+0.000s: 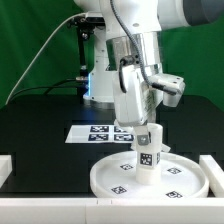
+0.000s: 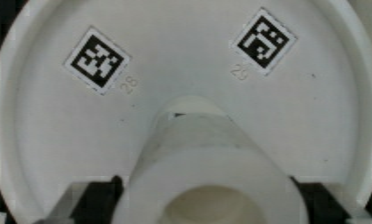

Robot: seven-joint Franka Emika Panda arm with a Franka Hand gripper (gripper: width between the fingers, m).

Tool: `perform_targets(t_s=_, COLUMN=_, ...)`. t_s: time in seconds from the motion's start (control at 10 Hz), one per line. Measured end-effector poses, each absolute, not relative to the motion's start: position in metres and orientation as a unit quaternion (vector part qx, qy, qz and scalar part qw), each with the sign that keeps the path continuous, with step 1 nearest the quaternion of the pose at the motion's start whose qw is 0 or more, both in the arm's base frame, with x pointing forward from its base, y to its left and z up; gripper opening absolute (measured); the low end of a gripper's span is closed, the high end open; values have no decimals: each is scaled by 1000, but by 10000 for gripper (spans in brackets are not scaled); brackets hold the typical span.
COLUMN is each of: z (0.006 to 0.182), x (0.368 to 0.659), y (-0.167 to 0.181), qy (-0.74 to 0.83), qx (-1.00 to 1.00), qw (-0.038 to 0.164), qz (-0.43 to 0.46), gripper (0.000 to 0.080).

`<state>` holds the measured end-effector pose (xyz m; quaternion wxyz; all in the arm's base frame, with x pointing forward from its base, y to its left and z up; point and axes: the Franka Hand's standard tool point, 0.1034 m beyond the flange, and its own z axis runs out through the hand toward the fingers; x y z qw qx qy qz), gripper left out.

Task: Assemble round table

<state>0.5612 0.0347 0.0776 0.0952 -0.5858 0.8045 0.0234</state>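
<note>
Post (image 1: 149, 158) in pincer (image 2: 204, 195), seemingly on disc (image 1: 108, 182).

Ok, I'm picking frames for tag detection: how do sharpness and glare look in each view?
Exterior view: even light, no strong glare, tags on the disc small. Wrist view: the two disc tags soft but legible, the post near the lens blurred.

This looks like a robotics lab. A black tabletop (image 1: 40, 120) carries a tag-printed marker board (image 1: 85, 132). Behind that board hangs a green curtain (image 1: 35, 35) (plain, like a studio backdrop), and a white robot arm (image 1: 135, 50) rises over it.
</note>
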Motion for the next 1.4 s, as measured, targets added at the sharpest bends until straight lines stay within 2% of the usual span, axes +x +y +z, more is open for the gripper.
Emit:
perform_targets(t_s=0.1, z=78, x=561, y=35, qy=790, qx=-605, qw=96, qz=21, gripper=565)
perform_targets(t_s=0.2, z=80, x=562, y=36, qy=746, qx=-658, qw=99, qz=14, gripper=623)
perform_targets(t_s=0.5, z=82, x=562, y=33, qy=551, qx=-827, qw=109, qz=-25, gripper=645)
perform_targets(t_s=0.9, z=81, x=562, y=30, qy=435, qx=-895, qw=93, qz=-39, gripper=649)
perform_targets(t_s=1.0, z=81, x=564, y=35, qy=334, qx=-939, qw=77, qz=-41, gripper=649)
perform_targets(t_s=1.1, z=82, x=566, y=41, qy=259, qx=-962, qw=74, qz=-34, gripper=649)
perform_targets(t_s=1.4, z=83, x=567, y=36, qy=173, qx=-982, qw=65, qz=-39, gripper=649)
